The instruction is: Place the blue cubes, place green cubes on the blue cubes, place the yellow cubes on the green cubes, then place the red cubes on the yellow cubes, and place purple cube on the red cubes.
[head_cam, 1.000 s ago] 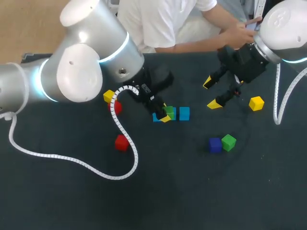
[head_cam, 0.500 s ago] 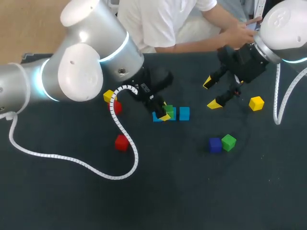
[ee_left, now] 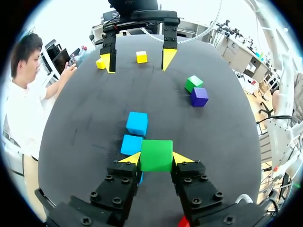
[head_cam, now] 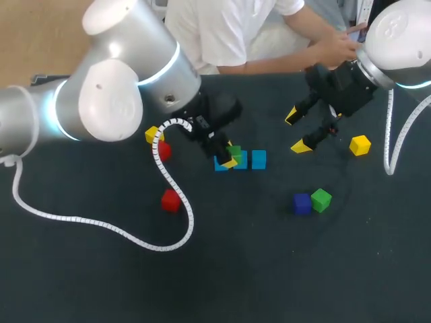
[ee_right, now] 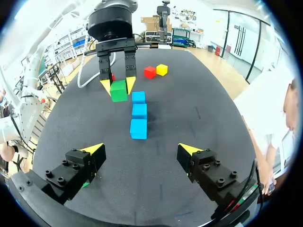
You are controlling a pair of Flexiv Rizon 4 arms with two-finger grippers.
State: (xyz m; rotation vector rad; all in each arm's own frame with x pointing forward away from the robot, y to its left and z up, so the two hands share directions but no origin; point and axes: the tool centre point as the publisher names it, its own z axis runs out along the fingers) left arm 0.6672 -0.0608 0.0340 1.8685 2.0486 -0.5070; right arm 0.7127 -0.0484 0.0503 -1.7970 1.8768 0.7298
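Observation:
Three light blue cubes [head_cam: 258, 159] lie in a row at the table's middle, also seen in the left wrist view [ee_left: 137, 123] and the right wrist view [ee_right: 138, 128]. My left gripper [head_cam: 229, 156] is shut on a green cube [head_cam: 234, 153] just above the row's left end; the same cube [ee_left: 156, 155] fills the gap between its yellow tips and hides part of the nearest blue cube. My right gripper [head_cam: 296, 132] hangs open and empty to the right of the row, its wide-spread tips [ee_right: 141, 151] facing the blue cubes.
A dark purple-blue cube [head_cam: 302, 203] and a second green cube [head_cam: 321, 200] sit together at front right. One yellow cube [head_cam: 359, 145] lies at the right. Another yellow cube [head_cam: 153, 134] and two red cubes [head_cam: 170, 200] lie left, near my left arm's white cable.
My left gripper with the green cube has edged slightly left and back over the blue row. The right arm has kept still.

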